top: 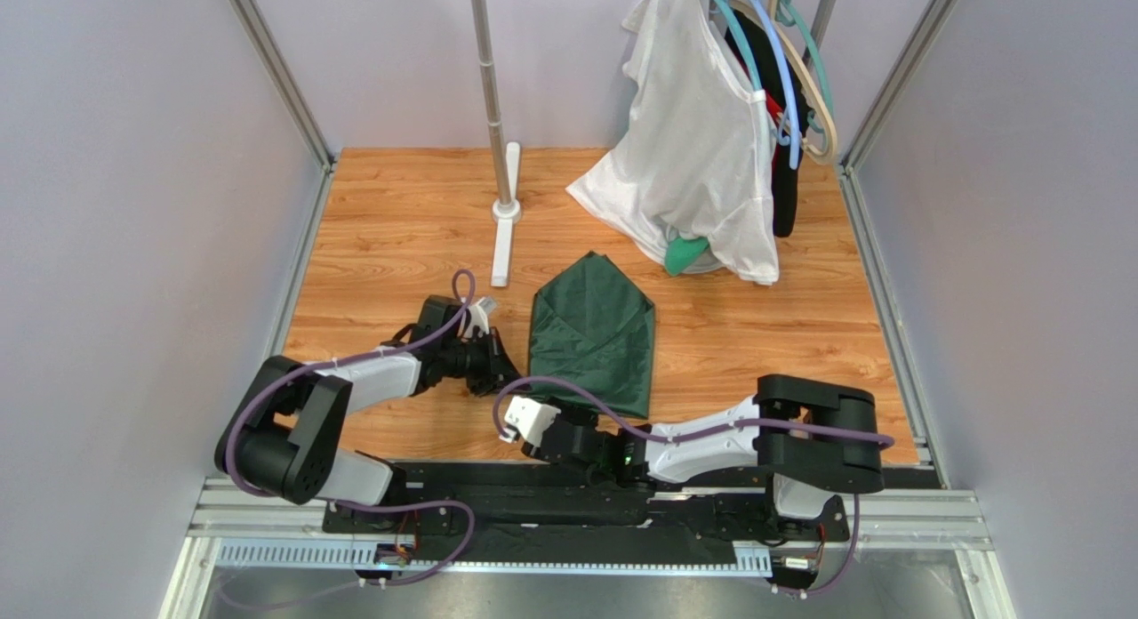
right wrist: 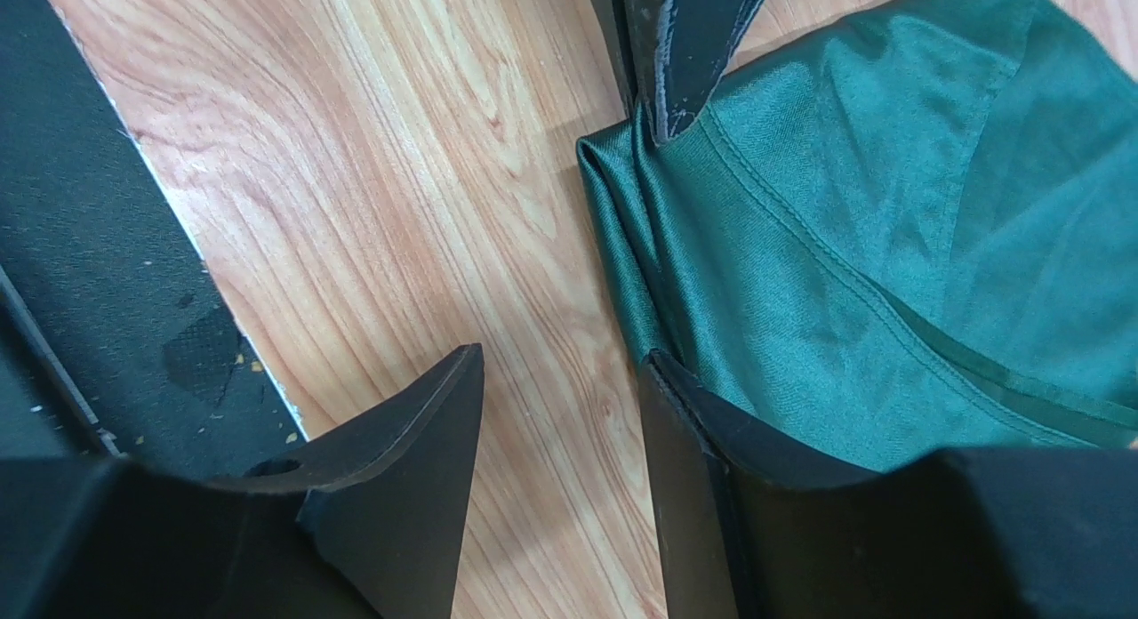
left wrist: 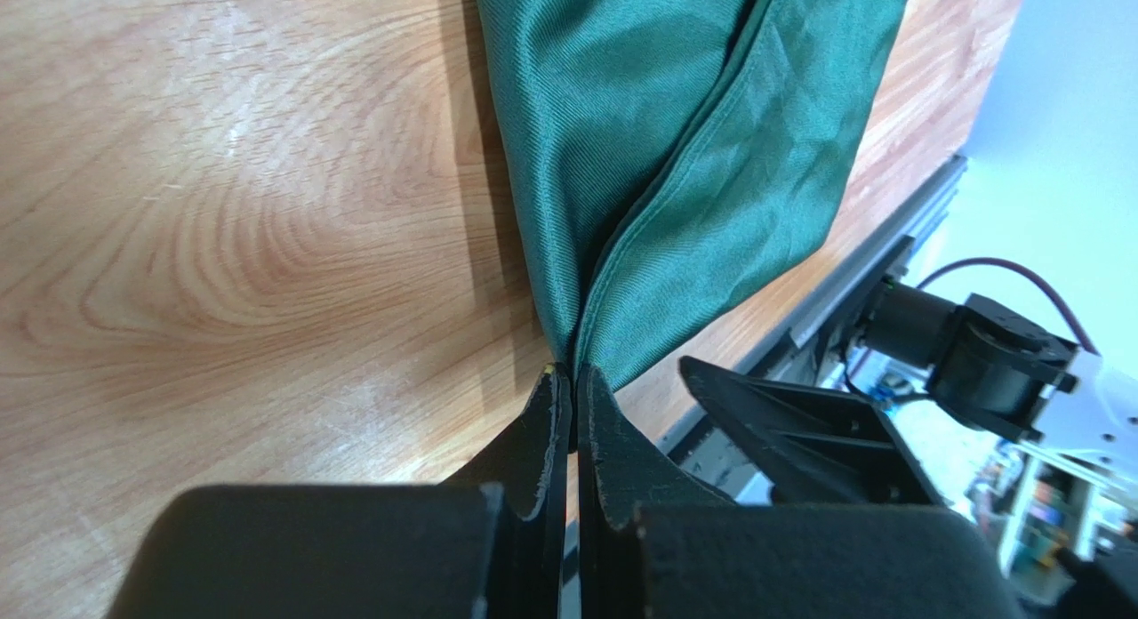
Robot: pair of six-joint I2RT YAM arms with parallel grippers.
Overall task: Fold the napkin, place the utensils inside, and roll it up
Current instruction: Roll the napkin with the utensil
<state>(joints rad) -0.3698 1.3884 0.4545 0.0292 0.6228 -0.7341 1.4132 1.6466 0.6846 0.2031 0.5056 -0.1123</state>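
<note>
The dark green napkin [top: 595, 332] lies partly folded on the wooden table, with a pointed far end. My left gripper [top: 501, 366] is at its near-left corner. In the left wrist view the left gripper [left wrist: 575, 375] is shut on the edge of the napkin [left wrist: 668, 152], which rises into folds from the pinch. My right gripper [top: 550, 408] sits just in front of that corner. In the right wrist view the right gripper [right wrist: 561, 366] is open over bare wood, its right finger [right wrist: 681, 432] against the edge of the napkin [right wrist: 868, 246]. The utensils are out of view.
A white garment [top: 701, 139] hangs on hangers at the back right, with a brighter green garment [top: 688, 255] beneath it. A metal pole [top: 492, 99] on a white base [top: 504, 246] stands behind the napkin. Black matting [right wrist: 120, 286] borders the table's near edge.
</note>
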